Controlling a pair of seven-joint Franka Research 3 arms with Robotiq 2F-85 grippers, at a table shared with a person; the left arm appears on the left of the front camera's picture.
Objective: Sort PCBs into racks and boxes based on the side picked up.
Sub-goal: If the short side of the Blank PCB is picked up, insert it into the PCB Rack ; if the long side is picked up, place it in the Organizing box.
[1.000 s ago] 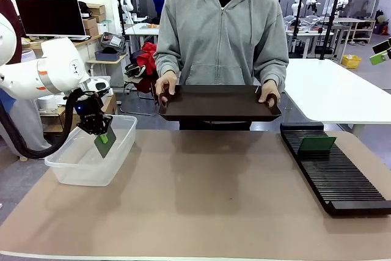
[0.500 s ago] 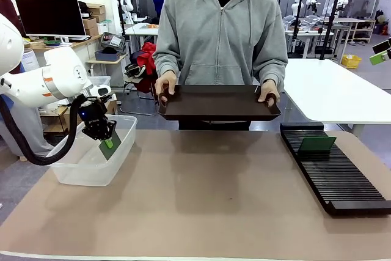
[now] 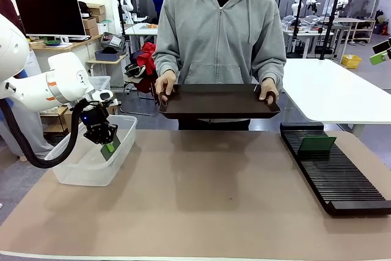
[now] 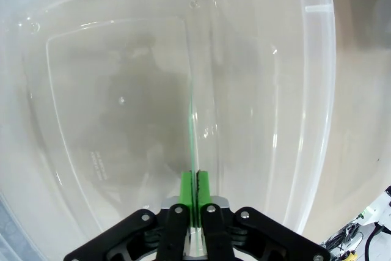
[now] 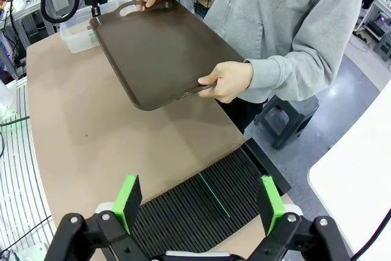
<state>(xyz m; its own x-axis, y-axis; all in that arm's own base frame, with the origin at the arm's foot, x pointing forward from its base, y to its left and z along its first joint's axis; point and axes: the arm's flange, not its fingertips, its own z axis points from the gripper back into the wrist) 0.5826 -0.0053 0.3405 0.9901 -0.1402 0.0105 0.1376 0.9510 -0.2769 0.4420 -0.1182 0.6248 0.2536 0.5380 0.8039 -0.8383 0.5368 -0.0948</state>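
PCB (image 4: 192,128) thin green | tub (image 3: 73,172) clear plastic, rounded | rack (image 3: 335,174) black, slotted

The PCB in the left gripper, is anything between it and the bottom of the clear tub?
Nothing visible. The PCB hangs edge-on from the left gripper inside the tub, over bare floor.

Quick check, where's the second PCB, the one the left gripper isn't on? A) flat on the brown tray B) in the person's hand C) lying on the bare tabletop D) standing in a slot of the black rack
D: the second PCB stands upright in a slot near the far end of the black rack; the person's tray looks bare.
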